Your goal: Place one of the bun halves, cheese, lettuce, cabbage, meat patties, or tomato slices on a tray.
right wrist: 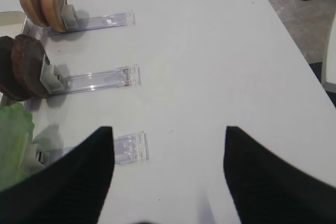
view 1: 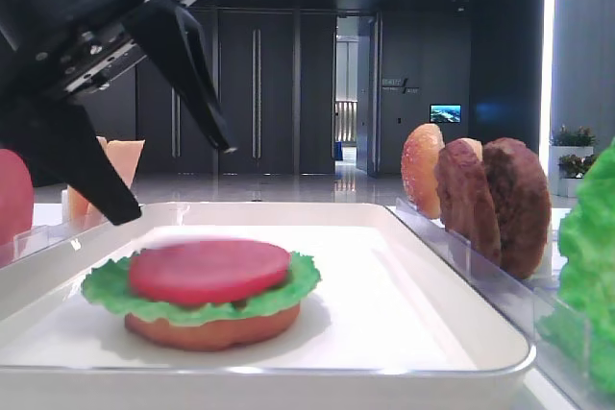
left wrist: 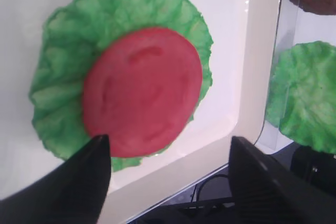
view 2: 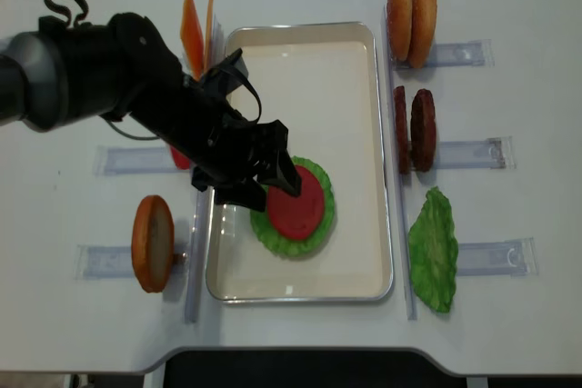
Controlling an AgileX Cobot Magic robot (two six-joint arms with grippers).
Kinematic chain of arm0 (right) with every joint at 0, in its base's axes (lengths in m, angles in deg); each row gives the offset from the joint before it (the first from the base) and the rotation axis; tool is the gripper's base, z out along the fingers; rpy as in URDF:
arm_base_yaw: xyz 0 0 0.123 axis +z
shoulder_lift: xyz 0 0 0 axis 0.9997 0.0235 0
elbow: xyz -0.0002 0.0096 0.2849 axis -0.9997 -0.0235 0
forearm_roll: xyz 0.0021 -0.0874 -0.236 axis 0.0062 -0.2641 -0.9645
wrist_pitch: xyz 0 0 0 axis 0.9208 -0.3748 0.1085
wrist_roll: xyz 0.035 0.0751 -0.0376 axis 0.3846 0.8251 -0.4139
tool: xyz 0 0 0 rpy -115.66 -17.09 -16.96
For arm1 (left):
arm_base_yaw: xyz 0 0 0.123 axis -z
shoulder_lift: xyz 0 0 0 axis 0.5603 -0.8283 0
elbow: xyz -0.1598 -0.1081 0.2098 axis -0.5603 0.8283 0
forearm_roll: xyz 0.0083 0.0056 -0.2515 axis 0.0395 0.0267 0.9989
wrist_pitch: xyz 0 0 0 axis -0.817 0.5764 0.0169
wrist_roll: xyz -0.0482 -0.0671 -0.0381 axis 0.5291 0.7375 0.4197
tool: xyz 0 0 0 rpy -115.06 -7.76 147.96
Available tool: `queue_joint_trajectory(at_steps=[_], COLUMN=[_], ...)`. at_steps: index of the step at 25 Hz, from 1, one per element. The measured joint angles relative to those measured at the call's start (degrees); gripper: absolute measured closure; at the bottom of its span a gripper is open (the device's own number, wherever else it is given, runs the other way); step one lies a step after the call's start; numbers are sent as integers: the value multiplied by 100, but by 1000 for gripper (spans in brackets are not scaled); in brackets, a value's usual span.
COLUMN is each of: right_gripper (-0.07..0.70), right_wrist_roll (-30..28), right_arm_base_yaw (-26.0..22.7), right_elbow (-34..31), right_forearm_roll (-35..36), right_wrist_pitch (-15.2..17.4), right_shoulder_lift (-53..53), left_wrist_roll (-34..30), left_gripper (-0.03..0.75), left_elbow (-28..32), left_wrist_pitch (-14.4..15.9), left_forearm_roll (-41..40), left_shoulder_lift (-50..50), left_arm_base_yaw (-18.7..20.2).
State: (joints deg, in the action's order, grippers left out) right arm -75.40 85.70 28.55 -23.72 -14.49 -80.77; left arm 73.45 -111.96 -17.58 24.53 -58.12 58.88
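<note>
Rack of meat patties stands beside tray.

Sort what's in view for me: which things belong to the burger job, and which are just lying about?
Job: tray; tomato slice on lettuce on bun half; spare bun halves; meat patties; cheese; spare lettuce; left gripper, open above the stack.

Lying about: clear racks; table.

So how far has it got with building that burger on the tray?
Done: a bun half, lettuce and a tomato slice are stacked on the tray. In hand: nothing; the left pincer hangs open just above the tomato, apparently having just set it down. Left: the meat patties, cheese and other buns still stand in their racks.
</note>
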Motion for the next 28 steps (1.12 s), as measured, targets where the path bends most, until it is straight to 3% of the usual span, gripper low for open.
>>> queue_joint_trajectory(at_steps=[8,10,14,20,22,28], right_gripper=[199,199,199,199,199,199], right_wrist_roll=[0,0,0,0,0,0], right_arm_base_yaw=[0,0,0,0,0,0], right_elbow=[0,0,0,0,0,0], right_forearm_roll=[0,0,0,0,0,0], right_wrist_pitch=[0,0,0,0,0,0], right_shoulder_lift=[0,0,0,0,0,0], left_wrist_roll=[525,784,1399,1971,2020,2054], left_gripper=[184,184,184,187,193,207], left_elbow=[-23,-119,-524,-1401,-1594,-1708], left_wrist_pitch=[88,226,757,2195,2368,2462], left_forearm_roll=[-760,-1101,-2076,-3363,-3612,-3675], left_shoulder_lift=[391,495,705,870,891,948], left_arm_base_yaw=[-44,-44,-44,-44,-44,-44])
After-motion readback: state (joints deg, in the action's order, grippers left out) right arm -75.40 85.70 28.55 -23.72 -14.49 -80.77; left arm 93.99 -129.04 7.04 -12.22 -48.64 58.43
